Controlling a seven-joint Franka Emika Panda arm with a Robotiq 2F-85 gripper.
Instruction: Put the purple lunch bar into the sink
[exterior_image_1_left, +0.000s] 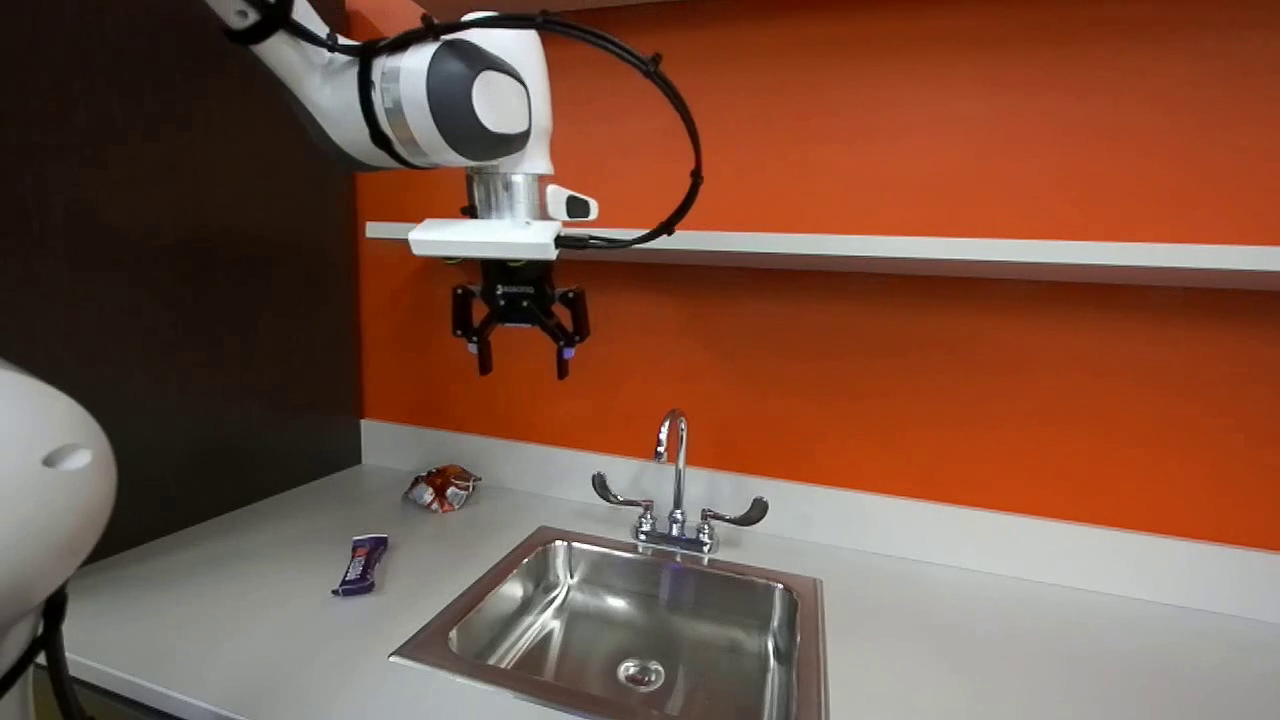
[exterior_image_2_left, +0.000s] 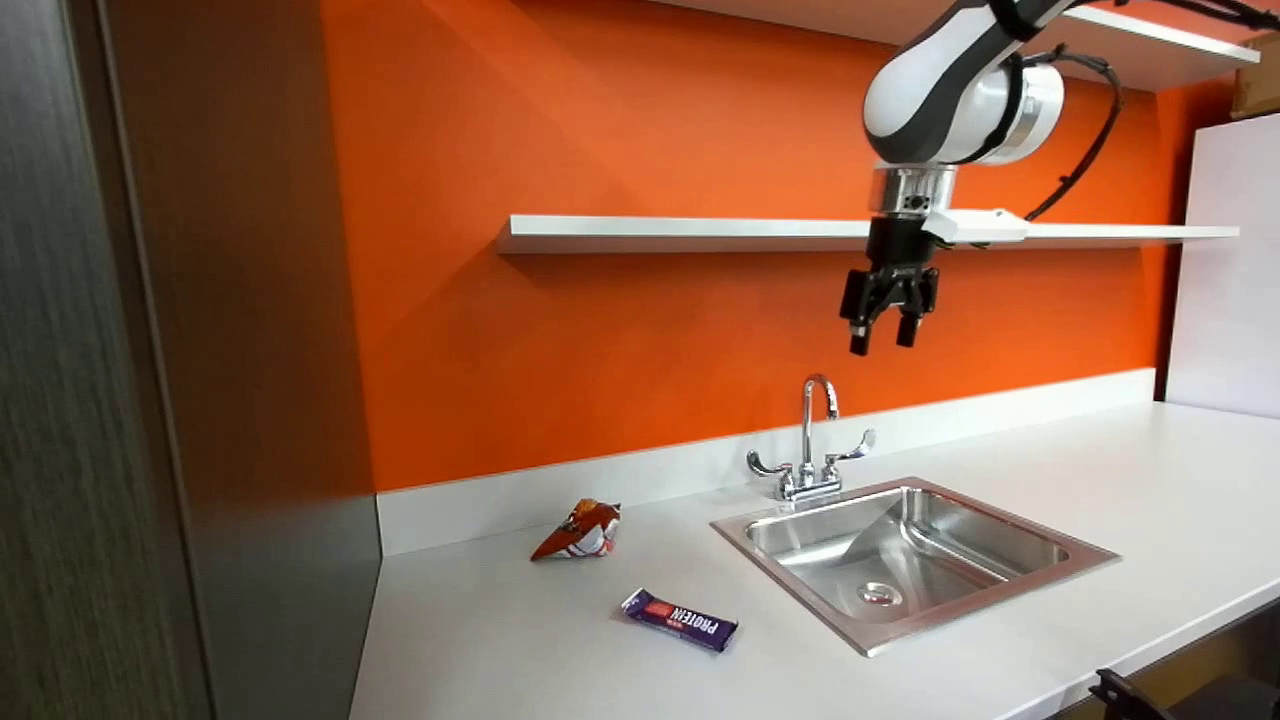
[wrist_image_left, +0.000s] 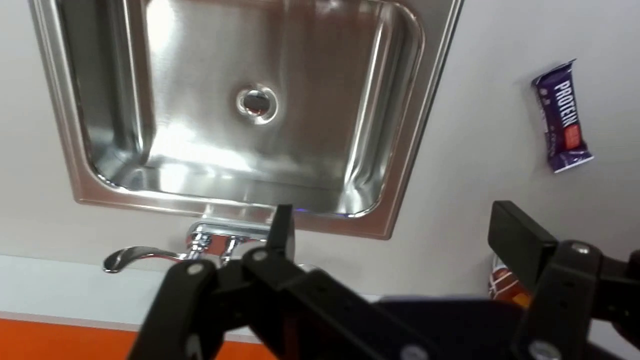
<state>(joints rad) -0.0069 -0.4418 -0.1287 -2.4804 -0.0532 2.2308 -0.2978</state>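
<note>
1. Behind the back edge of the counter (exterior_image_2_left: 500, 650) rises an orange wall (exterior_image_1_left: 900, 400), meeting a dark panel (exterior_image_1_left: 200, 250) at one back corner.
2. The counter itself is light grey, with a low upstand (exterior_image_1_left: 1000, 545) along that back edge.
3. A white shelf (exterior_image_1_left: 950, 251) runs along the wall, above the same edge.
4. The robot arm (exterior_image_1_left: 405, 110), white with dark grey parts, extends above the counter.
5. The steel sink (exterior_image_1_left: 474, 600) is set between the front and back edges, with a round drain (wrist_image_left: 257, 104) in its floor.
6. The chrome two-handled faucet (exterior_image_1_left: 679, 490) stands between the sink and the back edge.
7. The black hand (exterior_image_1_left: 524, 372) hangs well above the counter, pointing down, its two fingers (wrist_image_left: 520, 240) wide apart.
8. A crinkled reddish packet (exterior_image_2_left: 583, 530) lies near the back edge, between the faucet and the corner at the dark panel.
9. The purple lunch bar (exterior_image_2_left: 680, 620), marked PROTEIN, lies flat on the counter, apart from the sink, between it and the end edge along the dark panel, farther from the back edge than the packet.
</note>
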